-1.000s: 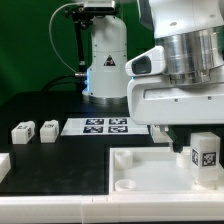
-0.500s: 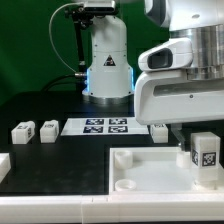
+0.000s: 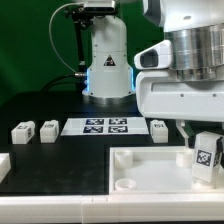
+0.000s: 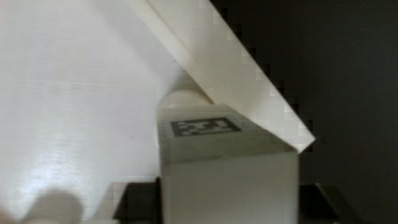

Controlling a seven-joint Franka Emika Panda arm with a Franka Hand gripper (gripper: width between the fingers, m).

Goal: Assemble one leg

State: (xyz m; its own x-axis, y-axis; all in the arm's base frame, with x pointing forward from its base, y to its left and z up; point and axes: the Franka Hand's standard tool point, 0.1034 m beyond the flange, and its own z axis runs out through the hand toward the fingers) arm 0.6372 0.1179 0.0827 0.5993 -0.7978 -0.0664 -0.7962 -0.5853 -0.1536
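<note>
My gripper [image 3: 199, 138] is shut on a leg [image 3: 207, 156], a stubby white post with a black-and-white tag. It holds the leg tilted above the right part of the large white panel [image 3: 150, 170]. In the wrist view the leg [image 4: 228, 150] fills the middle between the dark fingers [image 4: 143, 200], with the panel [image 4: 71, 100] behind it and a round hole at its corner. Three more legs lie on the black table: two on the exterior view's left [image 3: 22, 131] [image 3: 47, 129] and one further right [image 3: 159, 128].
The marker board [image 3: 100, 126] lies flat on the table behind the panel. The robot base [image 3: 105, 60] stands at the back. Another white part [image 3: 3, 165] shows at the exterior view's left edge.
The held leg has shifted slightly toward the exterior view's right and now tilts. The arm's body has shifted a little. The loose legs have not moved.
</note>
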